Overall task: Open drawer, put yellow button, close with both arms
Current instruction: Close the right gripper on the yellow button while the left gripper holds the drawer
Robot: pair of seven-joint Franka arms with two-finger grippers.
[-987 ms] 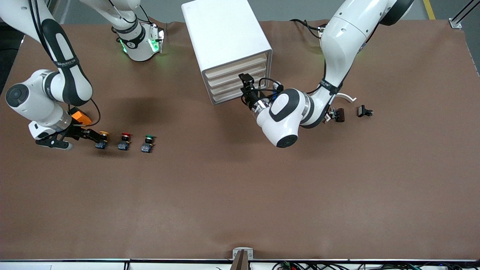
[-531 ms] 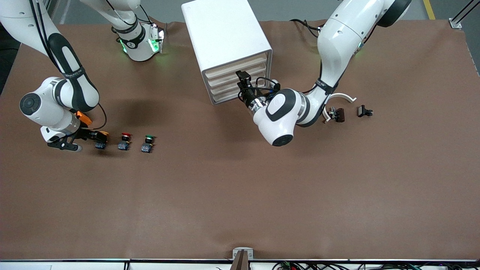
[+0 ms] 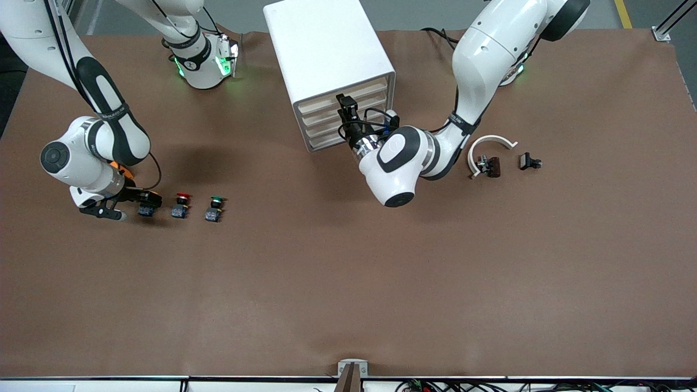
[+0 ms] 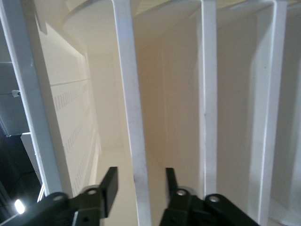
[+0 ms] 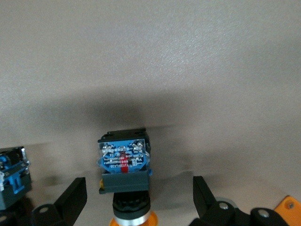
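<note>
Landmark: the white cabinet, sitting at the table edge nearest the robot bases, its drawer fronts facing the front camera and angled a bit toward the left arm's end.

The drawer is sitting shut, top of the four cream fronts; long axis is running across the cabinet's face.

Left gripper is hanging right at the cabinet's front, level w/ the upper drawers. In the left wrist view its fingers are standing apart, one each side of a white strip of the front; can't tell if they're touching it.

Yellow button is sitting on the table well away from the cabinet, nearer the front camera than it and toward the right arm's end. It's lying on its side, long axis pointing cap toward the cabinet side, blue base toward the front camera. Red button and green button are lined up beside it, each closer to the cabinet's line.

Right gripper is sitting low around the yellow button; fingers are spread wide, one each side of the body, not touching.

Toward the left arm's end from the cabinet, a white curved piece and small dark parts are lying on the table.
</note>
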